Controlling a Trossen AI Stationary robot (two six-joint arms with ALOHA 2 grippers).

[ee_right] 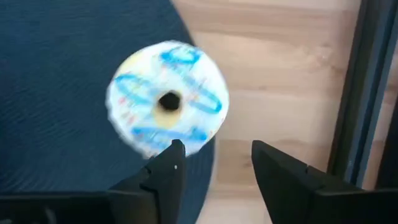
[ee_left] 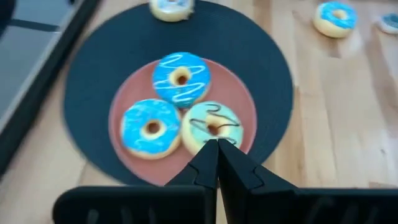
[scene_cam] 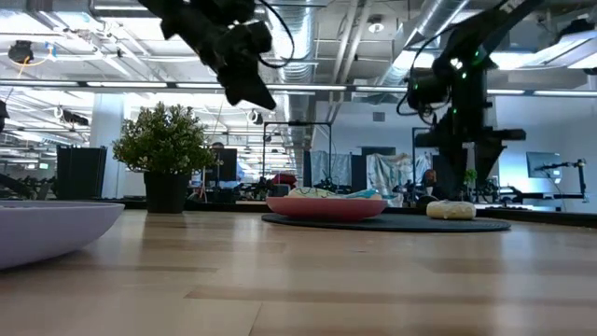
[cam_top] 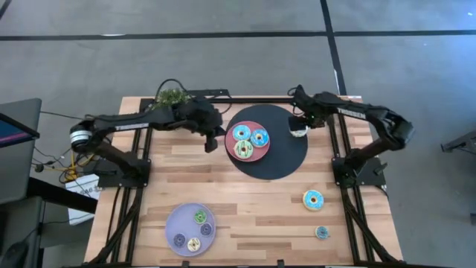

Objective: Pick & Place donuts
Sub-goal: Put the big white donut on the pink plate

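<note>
Three bigger donuts lie on the pink plate: two blue and one pale green with dark drizzle. A white donut with blue stripes rests flat on the black mat. Another blue-iced donut and a coin-sized one lie on the bare wood. My left gripper hangs shut in the air by the pink plate's left edge. My right gripper is open just above the white donut.
The black round mat lies under the pink plate. A lavender plate near the table's near edge carries four coin-sized donuts. A potted plant stands at the far left corner. Bare wood lies in the middle.
</note>
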